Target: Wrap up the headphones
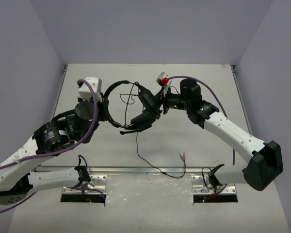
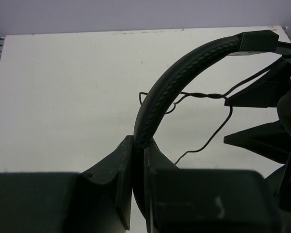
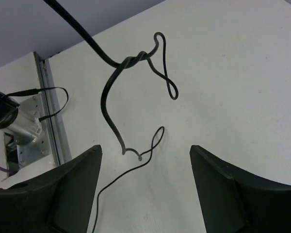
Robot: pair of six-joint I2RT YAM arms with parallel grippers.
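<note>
The black headphones [image 1: 141, 112] hang above the middle of the table. Their padded headband [image 2: 184, 73] is pinched between the jaws of my left gripper [image 2: 138, 145], which is shut on it [image 1: 108, 110]. The ear cups [image 1: 145, 104] hang to the right, just in front of my right gripper [image 1: 158, 104]. That gripper [image 3: 145, 155] is open with nothing clamped in it. A twisted loop of the cable [image 3: 136, 60] dangles free ahead of its fingers. The thin cable [image 1: 148, 162] trails down across the table to its plugs [image 1: 183, 156].
A metal rail [image 1: 136, 169] crosses the near edge, with the two arm bases [image 1: 82, 187] [image 1: 216, 187] on the near side of it. Purple arm cables [image 1: 94, 104] [image 1: 203, 85] loop over both arms. Walls close the table [image 1: 208, 145] at the left, back and right.
</note>
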